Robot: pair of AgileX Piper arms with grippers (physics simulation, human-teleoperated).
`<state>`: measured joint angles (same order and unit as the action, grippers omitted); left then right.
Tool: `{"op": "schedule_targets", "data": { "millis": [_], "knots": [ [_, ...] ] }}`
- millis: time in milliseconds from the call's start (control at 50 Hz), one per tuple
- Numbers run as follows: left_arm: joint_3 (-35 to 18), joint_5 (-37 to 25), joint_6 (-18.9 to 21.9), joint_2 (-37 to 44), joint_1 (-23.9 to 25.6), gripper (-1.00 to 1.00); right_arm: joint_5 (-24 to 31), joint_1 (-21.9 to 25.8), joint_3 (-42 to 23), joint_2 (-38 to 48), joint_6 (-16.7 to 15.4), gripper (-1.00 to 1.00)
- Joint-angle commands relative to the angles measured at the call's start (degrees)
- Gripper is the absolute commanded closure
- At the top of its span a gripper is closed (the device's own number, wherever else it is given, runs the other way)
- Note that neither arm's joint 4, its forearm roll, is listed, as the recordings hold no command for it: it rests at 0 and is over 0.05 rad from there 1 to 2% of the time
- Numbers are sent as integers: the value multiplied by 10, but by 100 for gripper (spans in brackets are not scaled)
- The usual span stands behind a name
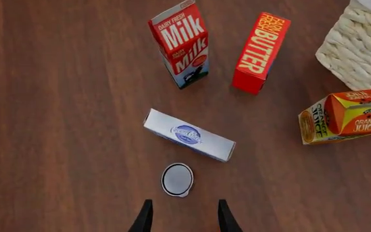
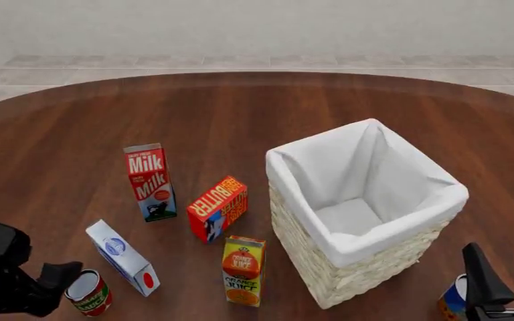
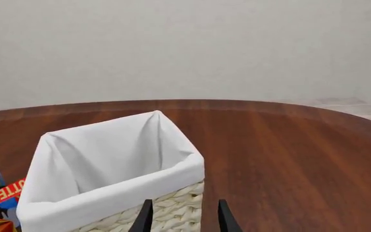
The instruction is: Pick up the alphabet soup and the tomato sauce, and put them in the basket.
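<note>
The tomato sauce (image 2: pixel 88 293) stands upright at the table's near left, a red-labelled can with green marks. In the left wrist view its white top (image 1: pixel 177 179) lies just ahead of my left gripper (image 1: pixel 184 220), which is open and above the can without touching it. The alphabet soup (image 2: pixel 454 299), blue and orange, shows only partly at the bottom right edge. Beside and above it my right gripper (image 2: pixel 505 269) is open and holds nothing; the right wrist view does not show the can. The cream wicker basket (image 2: pixel 324 267) with its white lining stands right of centre.
A white and blue box (image 2: pixel 121 257) lies right beside the tomato sauce. Behind it stand a milk carton (image 2: pixel 150 181) and a red butter box (image 2: pixel 217 207). An orange juice carton (image 2: pixel 243 270) stands a little to the left of the basket.
</note>
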<state>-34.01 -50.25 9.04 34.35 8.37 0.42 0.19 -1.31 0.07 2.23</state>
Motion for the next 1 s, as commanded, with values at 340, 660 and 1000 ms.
{"op": "schedule_targets", "data": {
  "millis": [340, 660, 1000],
  "knots": [
    [54, 68, 6, 31, -14, -100, 0, -2, 0, 0, 2, -100],
    [87, 104, 5, 46, -19, -100, 0, -3, 1, 0, 3, -100],
    [108, 145, 14, 72, -28, -100, -1, -5, 1, 0, 3, -100]
  ]
}}
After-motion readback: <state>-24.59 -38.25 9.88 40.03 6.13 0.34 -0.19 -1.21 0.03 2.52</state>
